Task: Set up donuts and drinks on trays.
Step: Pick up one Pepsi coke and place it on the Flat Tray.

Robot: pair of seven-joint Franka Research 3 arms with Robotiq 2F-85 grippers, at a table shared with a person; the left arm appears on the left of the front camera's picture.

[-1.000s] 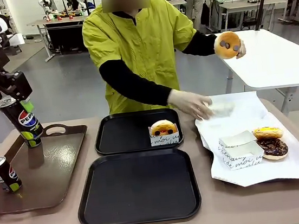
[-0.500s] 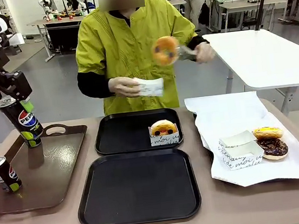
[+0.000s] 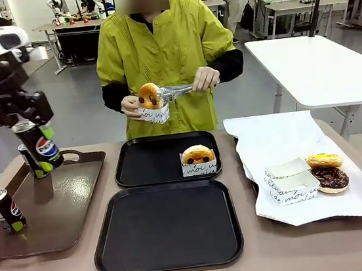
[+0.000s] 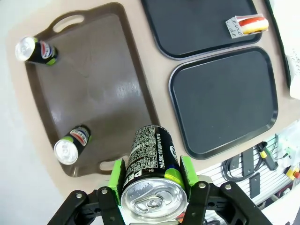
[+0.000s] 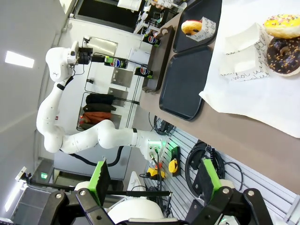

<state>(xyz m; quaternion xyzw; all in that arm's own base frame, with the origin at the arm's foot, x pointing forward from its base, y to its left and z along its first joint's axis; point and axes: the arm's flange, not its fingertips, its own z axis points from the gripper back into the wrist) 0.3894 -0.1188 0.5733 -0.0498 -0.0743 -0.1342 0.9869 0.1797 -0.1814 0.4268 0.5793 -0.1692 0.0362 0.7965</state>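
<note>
My left gripper [image 3: 33, 129] [image 4: 152, 180] is shut on a black Pepsi can [image 3: 43, 148] [image 4: 151, 161], held tilted above the brown tray [image 3: 71, 208]. Two more cans stand on that tray, one at the back [image 3: 30, 162] [image 4: 38, 49] and one at the front left [image 3: 4, 210] [image 4: 71, 146]. The far black tray [image 3: 146, 163] holds one boxed yellow donut [image 3: 198, 159] [image 4: 246, 26]. The near black tray [image 3: 166, 226] [image 4: 225, 98] is bare. The person holds a second yellow donut [image 3: 148, 96] in tongs over a white box in the other hand. My right gripper [image 5: 153, 183] is open, off the table's edge.
White paper [image 3: 280, 138] at the right carries a loose yellow donut [image 3: 323, 160] [image 5: 281, 26], a chocolate donut [image 3: 331, 178] [image 5: 283, 54] and empty white boxes [image 3: 291, 180]. The person stands at the far side behind the trays.
My left gripper has shifted the held can slightly sideways, uncovering another can behind. The person has brought the tong-held donut down into the box in the other hand.
</note>
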